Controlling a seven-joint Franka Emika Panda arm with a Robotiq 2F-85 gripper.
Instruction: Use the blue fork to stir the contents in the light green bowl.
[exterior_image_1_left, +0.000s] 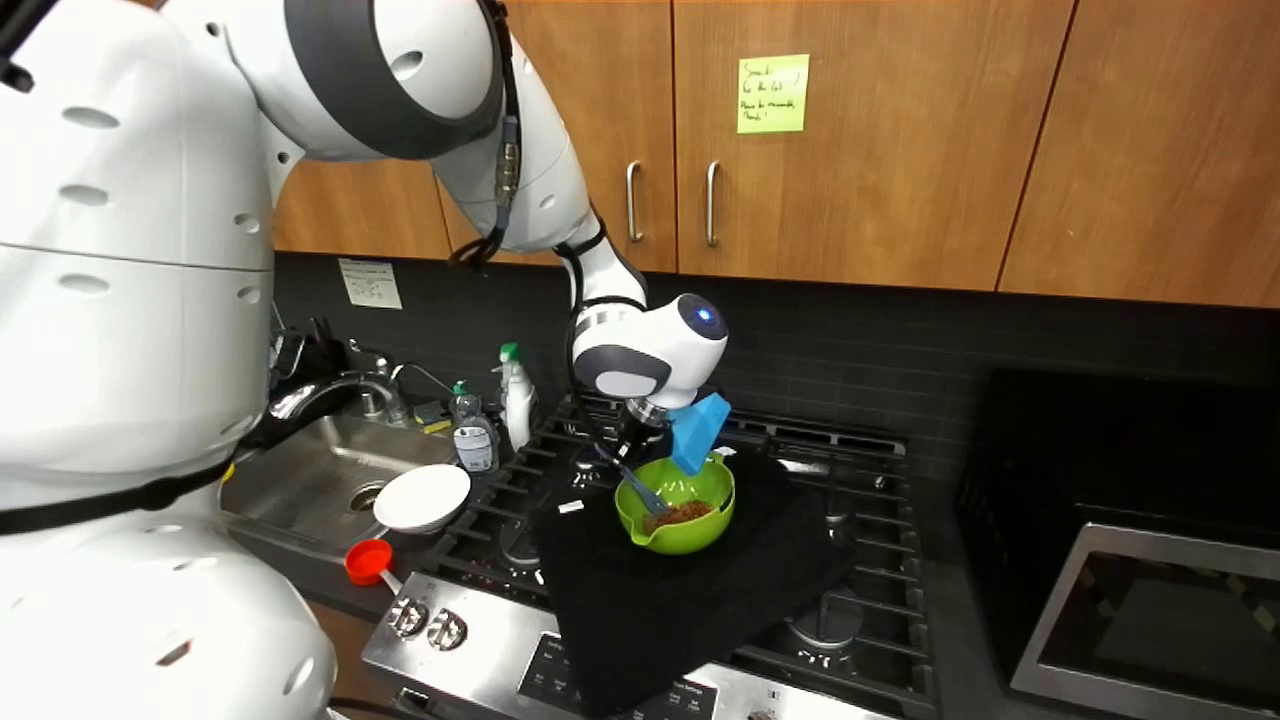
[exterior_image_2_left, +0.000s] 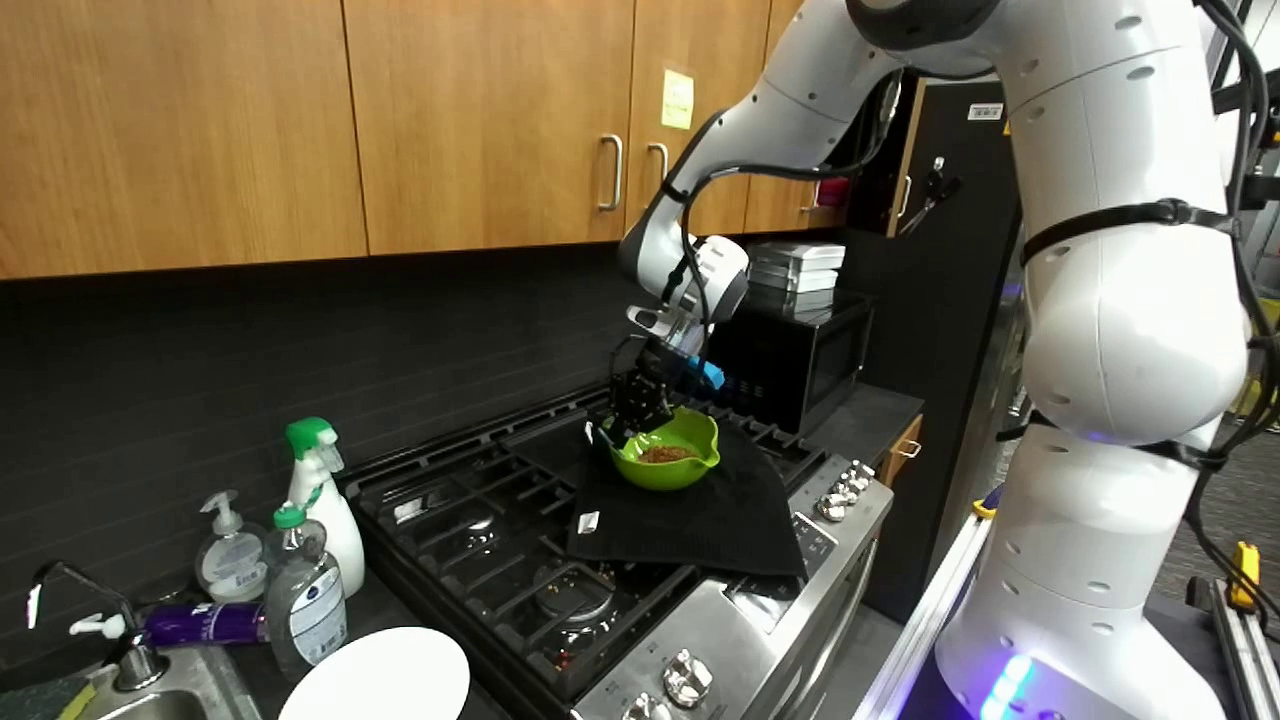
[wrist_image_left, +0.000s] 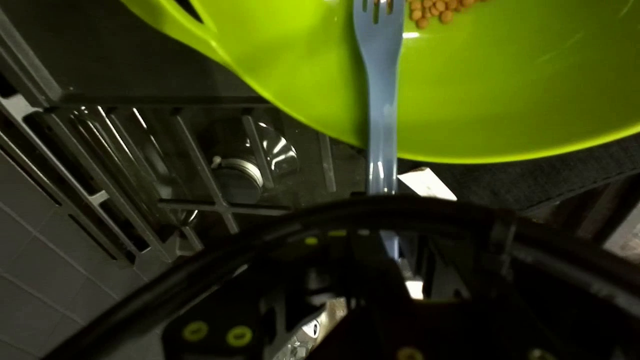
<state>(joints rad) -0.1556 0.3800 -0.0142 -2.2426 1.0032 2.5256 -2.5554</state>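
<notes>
Black cable (wrist_image_left: 410, 205) crosses my wrist view; beyond it my gripper (exterior_image_2_left: 625, 425) clamps the blue fork (wrist_image_left: 383, 95), whose long axis slopes from the fingers into the light green bowl (wrist_image_left: 500, 100), toward the contents (exterior_image_1_left: 687, 513): small, rounded, reddish-brown bits heaped beside the tines. The bowl stands on the black cloth (exterior_image_1_left: 655, 605), nearer the back edge than the front corner.

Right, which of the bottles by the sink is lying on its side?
The purple bottle, in an exterior view; the pump bottle, green-capped clear bottle and white spray bottle stand upright.
</notes>
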